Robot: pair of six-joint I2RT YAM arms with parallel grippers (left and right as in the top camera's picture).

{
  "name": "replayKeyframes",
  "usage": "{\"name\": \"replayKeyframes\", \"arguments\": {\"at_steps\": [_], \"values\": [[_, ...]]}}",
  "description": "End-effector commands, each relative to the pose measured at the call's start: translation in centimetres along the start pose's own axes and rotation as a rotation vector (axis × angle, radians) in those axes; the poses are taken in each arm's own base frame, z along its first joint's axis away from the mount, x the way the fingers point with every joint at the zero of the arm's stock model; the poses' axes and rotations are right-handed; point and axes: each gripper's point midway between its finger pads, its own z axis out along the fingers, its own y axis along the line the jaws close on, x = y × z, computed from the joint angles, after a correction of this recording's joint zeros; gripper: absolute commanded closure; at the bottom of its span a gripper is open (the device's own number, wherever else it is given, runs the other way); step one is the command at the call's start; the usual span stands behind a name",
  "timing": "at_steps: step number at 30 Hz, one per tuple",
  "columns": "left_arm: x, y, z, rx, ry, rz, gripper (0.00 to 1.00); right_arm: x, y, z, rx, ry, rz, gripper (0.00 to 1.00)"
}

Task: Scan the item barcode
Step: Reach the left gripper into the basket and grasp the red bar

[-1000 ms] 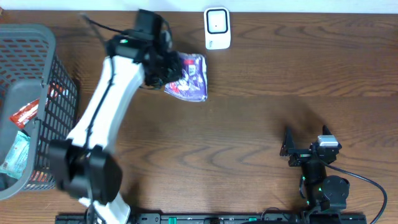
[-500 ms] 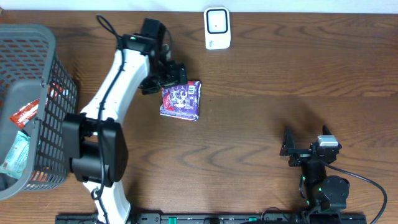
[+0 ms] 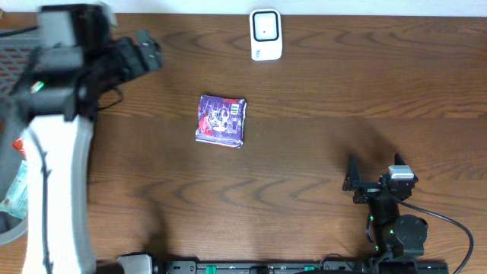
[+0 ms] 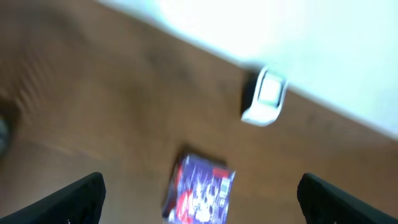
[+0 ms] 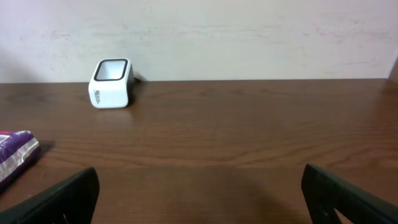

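Note:
The item, a purple snack packet [image 3: 221,120], lies flat on the wooden table below and to the left of the white barcode scanner [image 3: 265,34]. My left gripper [image 3: 143,52] is raised over the table's far left, open and empty, well clear of the packet. Its wrist view is blurred but shows the packet [image 4: 200,193] on the table between the spread fingers [image 4: 78,200], with the scanner [image 4: 266,98] beyond. My right gripper [image 3: 374,166] rests open near the front right. Its view shows the scanner [image 5: 112,83] far off and the packet's edge [image 5: 15,155] at the left.
A grey wire basket [image 3: 11,57] holding several packets stands at the left edge, partly hidden behind my raised left arm. A pale wall runs along the table's far edge behind the scanner.
My left gripper opened and let go of the packet, which dropped flat onto the table. The left arm then rose and swung left toward the basket. The right arm has not moved.

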Motion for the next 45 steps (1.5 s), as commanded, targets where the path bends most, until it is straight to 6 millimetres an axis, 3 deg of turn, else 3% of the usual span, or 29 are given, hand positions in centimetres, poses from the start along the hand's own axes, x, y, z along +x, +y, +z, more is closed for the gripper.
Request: {"name": "replayKeyframes", "arguments": {"at_steps": [1,3,7,13,18,28,36,39,45], "values": [[-3.0,0.1,-5.4,0.001,-0.182,0.014,0.02,0.1,-0.1,0.0,0.005,0.000,0.011,0.01],[-4.2,1.2,-7.6,-0.042,-0.266,-0.006,0.02,0.1,-0.1,0.0,0.005,0.000,0.011,0.01],[-5.4,5.2,-10.7,-0.196,-0.369,-0.086,0.02,0.1,-0.1,0.0,0.005,0.000,0.011,0.01],[-5.1,12.7,-13.0,-0.472,-0.413,-0.252,0.02,0.1,-0.1,0.0,0.005,0.000,0.011,0.01],[-5.2,16.8,-13.0,-0.603,-0.412,-0.329,0.02,0.1,-0.1,0.0,0.005,0.000,0.011,0.01],[-3.8,26.9,-8.4,-0.952,-0.229,-0.353,0.02,0.1,-0.1,0.0,0.005,0.000,0.011,0.01],[-1.7,34.3,-4.8,-1.034,-0.104,-0.450,0.02,0.1,-0.1,0.0,0.005,0.000,0.011,0.01],[-1.8,35.4,-2.3,-0.967,-0.107,-0.500,0.02,0.1,-0.1,0.0,0.005,0.000,0.011,0.01],[-0.8,35.9,1.7,-0.866,-0.174,-0.814,0.02,0.1,-0.1,0.0,0.005,0.000,0.011,0.01]]}}
